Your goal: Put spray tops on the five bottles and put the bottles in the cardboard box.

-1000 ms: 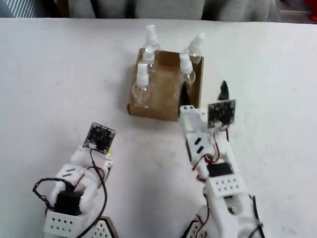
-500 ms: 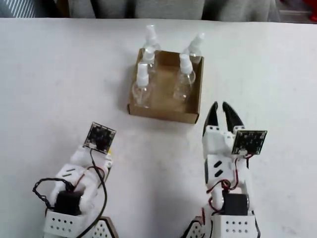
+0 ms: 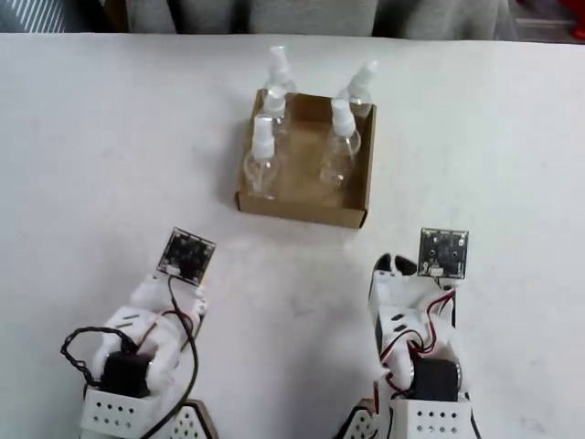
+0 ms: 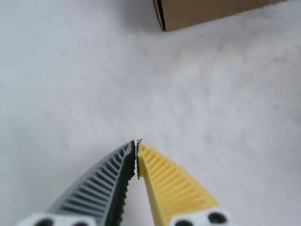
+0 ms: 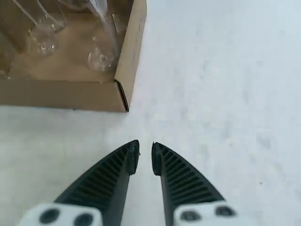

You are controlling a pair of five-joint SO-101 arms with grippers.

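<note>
The white desk (image 3: 110,137) carries the cardboard box (image 3: 302,207) at its middle. By the look of it the task is at or near its end. All five bottles are capped and gathered at the box. Three of them, the near-left bottle (image 3: 261,169), the near-right bottle (image 3: 338,155) and the bottle behind the near-left one (image 3: 273,108), stand upright inside the walls. The far-left bottle (image 3: 279,71) and the far-right bottle (image 3: 362,84) rise at the far wall, and I cannot tell whether they stand inside it or just behind it. If they are outside, those two are what is left. Each bottle wears a white spray top, such as the near-left spray top (image 3: 262,135), so I judge the capping done. The right arm (image 3: 416,352) has drawn back. A second ago it reached to the box's near right corner with the tool spread wide. Half a second ago it had cleared the box. Now it is folded toward its base, well apart from the box. The right tool (image 5: 145,149) hangs over bare desk just off that corner, its jaws narrowly parted and holding nothing. The left arm (image 3: 137,343) has kept its place at the near left, and the left tool (image 4: 137,147) is pressed together and empty. The box and bottles have not shifted.
</note>
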